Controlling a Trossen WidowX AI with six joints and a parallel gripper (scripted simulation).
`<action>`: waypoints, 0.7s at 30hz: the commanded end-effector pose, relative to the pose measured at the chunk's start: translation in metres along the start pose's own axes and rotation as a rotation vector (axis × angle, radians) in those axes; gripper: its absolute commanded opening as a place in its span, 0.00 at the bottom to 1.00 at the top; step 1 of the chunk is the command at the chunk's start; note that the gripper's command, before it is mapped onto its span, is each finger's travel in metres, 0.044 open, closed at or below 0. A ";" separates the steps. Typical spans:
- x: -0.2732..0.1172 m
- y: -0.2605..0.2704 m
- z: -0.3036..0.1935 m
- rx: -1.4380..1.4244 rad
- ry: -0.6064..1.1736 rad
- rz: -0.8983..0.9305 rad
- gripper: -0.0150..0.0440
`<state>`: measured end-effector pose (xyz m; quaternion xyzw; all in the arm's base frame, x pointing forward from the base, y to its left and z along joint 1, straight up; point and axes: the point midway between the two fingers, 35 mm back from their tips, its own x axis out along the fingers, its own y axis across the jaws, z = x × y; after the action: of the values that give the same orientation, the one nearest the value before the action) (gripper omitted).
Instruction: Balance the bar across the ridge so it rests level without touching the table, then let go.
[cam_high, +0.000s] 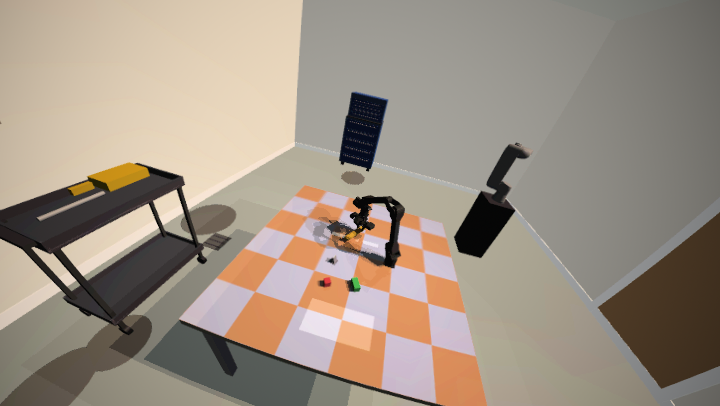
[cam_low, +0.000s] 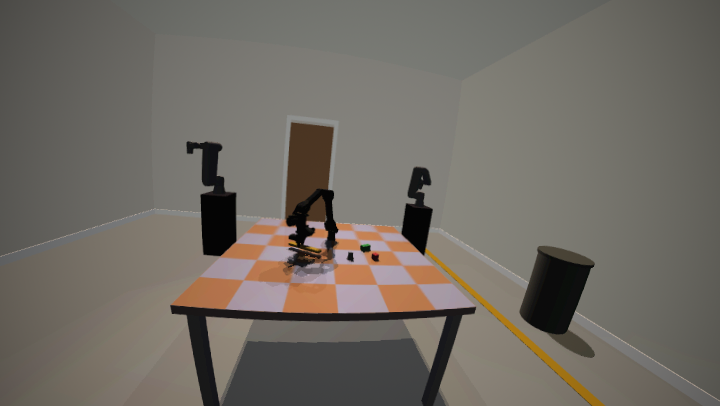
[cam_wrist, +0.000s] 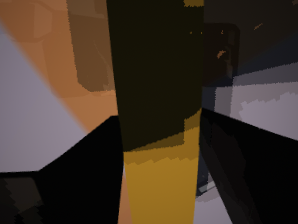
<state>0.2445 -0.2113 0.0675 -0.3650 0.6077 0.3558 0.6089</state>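
Note:
The yellow bar (cam_high: 351, 235) (cam_low: 313, 249) (cam_wrist: 162, 187) is between the fingers of my gripper (cam_wrist: 157, 121), which is shut on it. In the wrist view the bar runs from top to bottom, with a black finger against each side. In the top and exterior views the bar is low over the table (cam_high: 262, 312) (cam_low: 310, 300). The ridge cannot be made out clearly under the bar and the arm's shadow, so I cannot tell whether the bar touches it or is level.
A green block (cam_high: 355, 284) (cam_low: 365, 247), a red block (cam_high: 326, 281) (cam_low: 375, 256) and a small dark grey object (cam_high: 331, 260) (cam_low: 350, 256) stand on the table, off to one side of the bar. A cart (cam_high: 75, 211) stands on the floor beyond the table edge.

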 end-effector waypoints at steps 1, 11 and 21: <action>-0.013 -0.002 0.000 0.002 0.002 -0.013 0.25; -0.039 -0.002 0.000 0.003 0.001 -0.014 0.25; -0.065 0.001 0.000 0.005 0.000 -0.013 0.25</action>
<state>0.2436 -0.2105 0.1217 -0.3647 0.6079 0.3561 0.6088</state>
